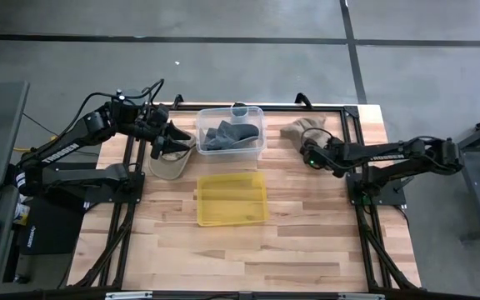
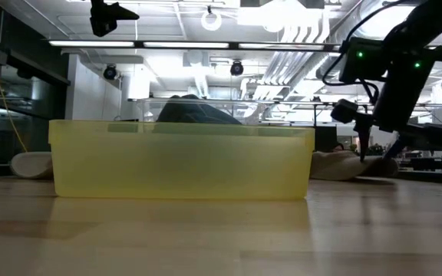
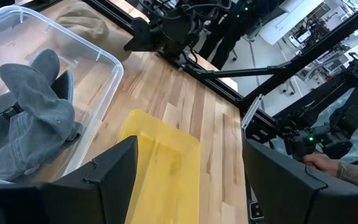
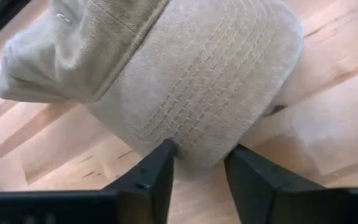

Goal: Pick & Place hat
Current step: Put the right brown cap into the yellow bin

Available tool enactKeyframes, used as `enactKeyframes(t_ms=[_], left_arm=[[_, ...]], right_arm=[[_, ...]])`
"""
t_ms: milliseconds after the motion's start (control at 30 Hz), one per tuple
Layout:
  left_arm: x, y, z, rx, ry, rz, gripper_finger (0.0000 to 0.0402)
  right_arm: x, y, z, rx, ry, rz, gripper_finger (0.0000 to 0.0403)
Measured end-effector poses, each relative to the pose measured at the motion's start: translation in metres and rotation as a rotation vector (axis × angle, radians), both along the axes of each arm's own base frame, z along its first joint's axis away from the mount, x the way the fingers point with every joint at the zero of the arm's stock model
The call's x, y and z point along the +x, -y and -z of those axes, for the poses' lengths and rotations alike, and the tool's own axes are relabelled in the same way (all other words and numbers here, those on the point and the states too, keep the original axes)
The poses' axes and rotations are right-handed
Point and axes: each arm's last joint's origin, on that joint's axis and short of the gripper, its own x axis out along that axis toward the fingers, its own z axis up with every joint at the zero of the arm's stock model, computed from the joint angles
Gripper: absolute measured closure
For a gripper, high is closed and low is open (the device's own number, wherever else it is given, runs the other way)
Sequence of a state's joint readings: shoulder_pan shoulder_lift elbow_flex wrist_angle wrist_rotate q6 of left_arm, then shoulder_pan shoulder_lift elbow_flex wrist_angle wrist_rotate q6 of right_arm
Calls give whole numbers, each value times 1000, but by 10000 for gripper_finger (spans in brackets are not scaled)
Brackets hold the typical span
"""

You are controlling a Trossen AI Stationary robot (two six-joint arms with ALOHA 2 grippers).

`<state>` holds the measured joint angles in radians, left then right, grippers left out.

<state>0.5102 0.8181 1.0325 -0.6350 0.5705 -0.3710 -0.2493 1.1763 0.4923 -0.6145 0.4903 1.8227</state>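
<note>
A tan hat lies on the table's far right part, brim toward my right arm; in the right wrist view its brim fills the picture. My right gripper is open, its fingertips on either side of the brim's front edge. A second tan hat lies left of the clear bin, which holds a grey hat. My left gripper hangs partly open above that second hat, beside the bin, touching nothing. My right gripper comes slanting down from the table's right at the front edge of the tan hat's brim. Its fingertips stand on either side of that edge. I cannot tell whether they touch it. The hat lies flat on the table.
A shallow yellow tray sits in the table's middle, nearer than the clear bin. Bare wood lies on the near side of the tray. A person's hand shows beyond the table's right edge in the left wrist view.
</note>
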Motion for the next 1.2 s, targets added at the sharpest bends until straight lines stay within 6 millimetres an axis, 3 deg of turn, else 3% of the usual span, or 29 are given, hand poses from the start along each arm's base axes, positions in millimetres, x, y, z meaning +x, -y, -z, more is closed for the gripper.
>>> enactKeyframes(t_ms=[400, 867, 1200], left_arm=[[0, 0, 0, 0, 0, -1, 135], [0, 0, 0, -1, 1, 2, 135], [0, 0, 0, -5, 0, 3, 135]], right_arm=[[1, 0, 0, -4, -17, -49, 397], [4, -1, -1, 13, 17, -75, 403], [6, -5, -24, 4, -25, -124, 403]])
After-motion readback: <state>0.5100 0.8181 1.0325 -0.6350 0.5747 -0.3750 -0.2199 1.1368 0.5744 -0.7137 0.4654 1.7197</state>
